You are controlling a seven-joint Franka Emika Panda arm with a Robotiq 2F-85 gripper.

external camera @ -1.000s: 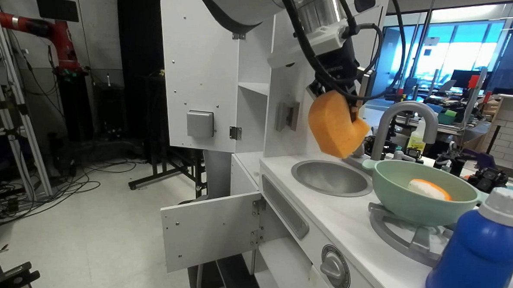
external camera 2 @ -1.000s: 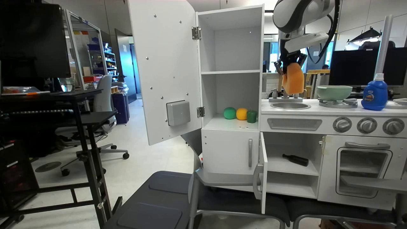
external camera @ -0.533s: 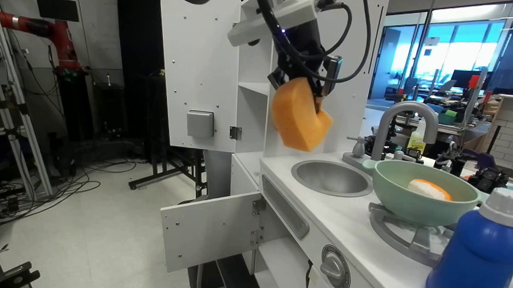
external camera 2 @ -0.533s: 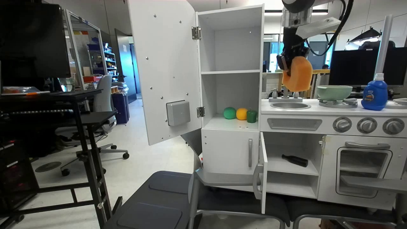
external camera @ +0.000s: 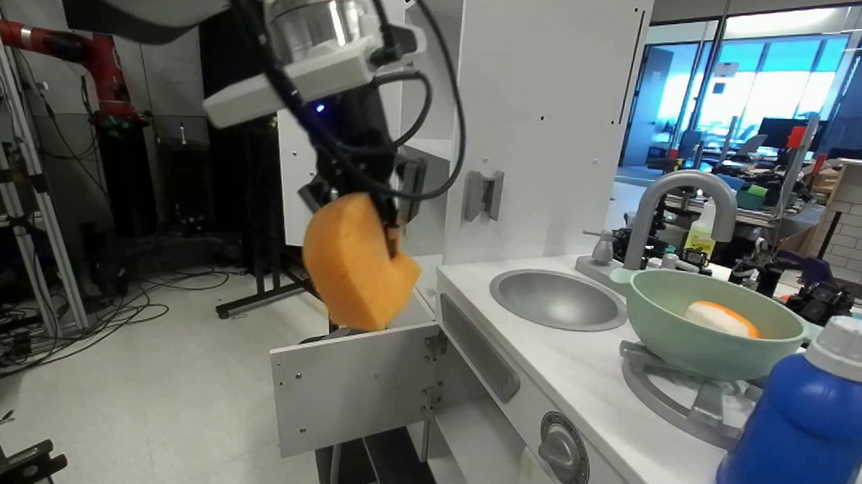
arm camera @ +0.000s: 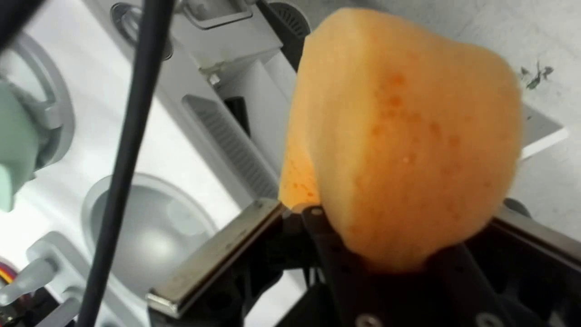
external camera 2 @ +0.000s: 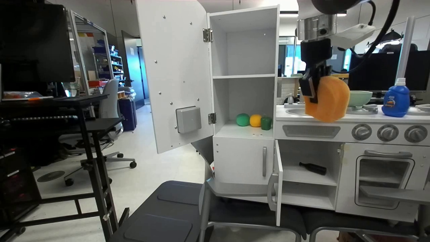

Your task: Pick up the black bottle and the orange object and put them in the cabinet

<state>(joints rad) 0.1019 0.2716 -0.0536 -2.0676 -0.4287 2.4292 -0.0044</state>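
Black bottle [external camera 2: 315, 168] on its side inside open cabinet [external camera 2: 304, 152]; orange object [external camera 2: 332, 99] gripped aloft outside.

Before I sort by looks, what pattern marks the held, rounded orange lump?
The rounded orange lump is speckled with darker orange, clearest in the wrist view.

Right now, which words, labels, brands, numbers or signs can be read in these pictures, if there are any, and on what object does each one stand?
No text can be read in any view.
Blue plastic bottle with white cap: its label in an exterior view is too small to read.
Three round grey knobs: marks on their rings, too small to read.
Black box-shaped unit: pale strip, perhaps a label, unreadable.
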